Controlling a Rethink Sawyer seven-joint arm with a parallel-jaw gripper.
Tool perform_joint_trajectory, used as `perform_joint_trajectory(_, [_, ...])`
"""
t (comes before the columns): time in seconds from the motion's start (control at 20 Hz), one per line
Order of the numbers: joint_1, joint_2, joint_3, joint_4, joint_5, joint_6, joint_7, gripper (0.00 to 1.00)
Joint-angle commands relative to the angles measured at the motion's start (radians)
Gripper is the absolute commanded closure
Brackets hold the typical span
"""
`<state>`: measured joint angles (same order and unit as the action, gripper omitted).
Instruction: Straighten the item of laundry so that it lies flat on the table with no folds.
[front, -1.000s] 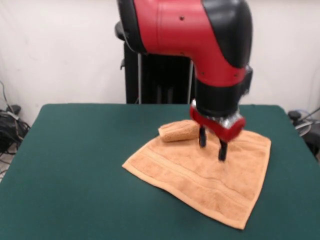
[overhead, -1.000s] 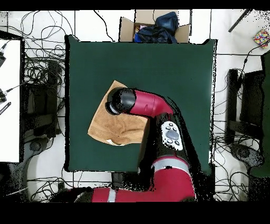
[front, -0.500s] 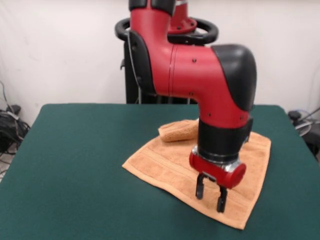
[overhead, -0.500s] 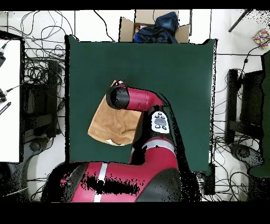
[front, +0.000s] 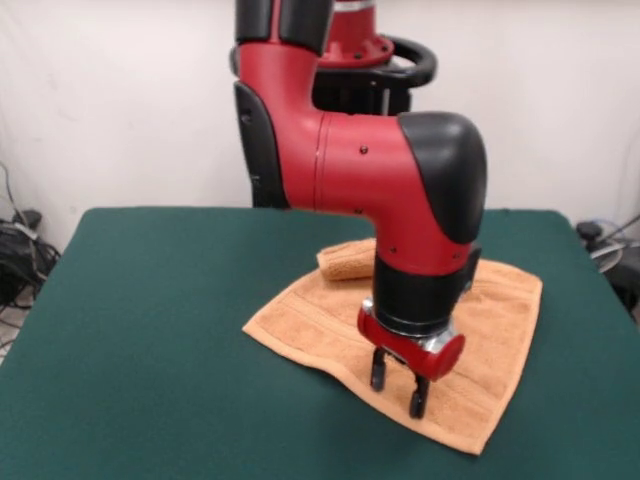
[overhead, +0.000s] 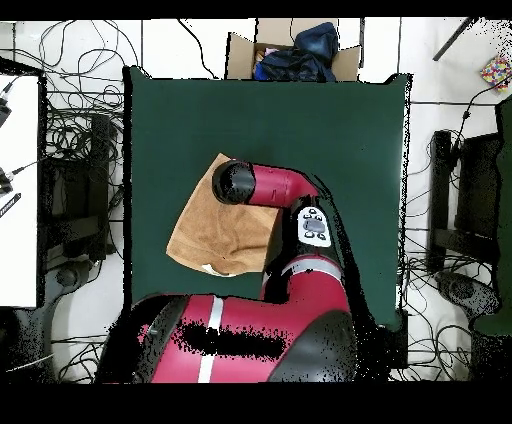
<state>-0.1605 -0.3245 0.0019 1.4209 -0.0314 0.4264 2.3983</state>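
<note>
Front view: the gripper (front: 396, 389) is now hanging low over the towel's (front: 330, 320) near edge, fingers wide open and holding nothing, having shifted slightly toward picture-left since half a second ago; the far corner is still lying rolled over, so the flattening looks unfinished. Overhead view: the arm (overhead: 265, 187) is covering the towel (overhead: 215, 235) near the left side of the table (overhead: 330, 130); its elbow has swung inward.

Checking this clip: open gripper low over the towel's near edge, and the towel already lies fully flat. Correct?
Not quite. The gripper is open and low over the towel, but the towel isn't fully flat: the front view shows its far corner rolled over.
</note>
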Motion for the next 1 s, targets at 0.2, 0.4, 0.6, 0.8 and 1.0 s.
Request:
perform_joint_trajectory(0.2, [-0.072, 0.085, 0.156, -0.072, -0.122, 0.169, -0.225, 0.0])
perform_joint_trajectory(0.4, [-0.067, 0.037, 0.159, -0.019, -0.146, 0.098, -0.16, 0.0])
perform_joint_trajectory(0.6, [-0.042, -0.092, 0.106, 0.095, -0.177, 0.071, -0.082, 0.0])
perform_joint_trajectory(0.8, [-0.059, -0.207, 0.1, 0.211, -0.189, 0.083, -0.072, 0.0])
perform_joint_trajectory(1.0, [-0.044, -0.202, 0.072, 0.199, -0.255, 0.044, -0.079, 0.0])
